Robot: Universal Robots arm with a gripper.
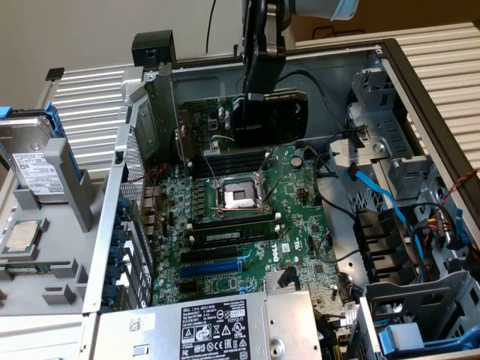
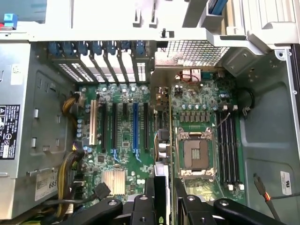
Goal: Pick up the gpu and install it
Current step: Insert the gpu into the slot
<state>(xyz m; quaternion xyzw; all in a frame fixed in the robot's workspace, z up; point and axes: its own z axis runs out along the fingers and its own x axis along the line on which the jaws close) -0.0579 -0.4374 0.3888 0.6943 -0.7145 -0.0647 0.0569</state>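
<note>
At the lower centre of the wrist view the gripper [image 2: 161, 208] was clamped on the gpu [image 2: 161, 185], which showed edge-on in its grip. Beyond it lay the motherboard [image 2: 126, 154]. The blue slot [image 2: 135, 126] and its black neighbours sat at centre left and the CPU socket [image 2: 196, 154] at centre right. The vented rear brackets [image 2: 108, 63] were farthest, toward the upper left. In the exterior view the card hung at upper centre, apart from the board. I judged the pick done and the carry toward a slot in hand. Seating would call for the card's lower edge parallel over one slot, its end toward the rear openings, and a straight descent.
</note>
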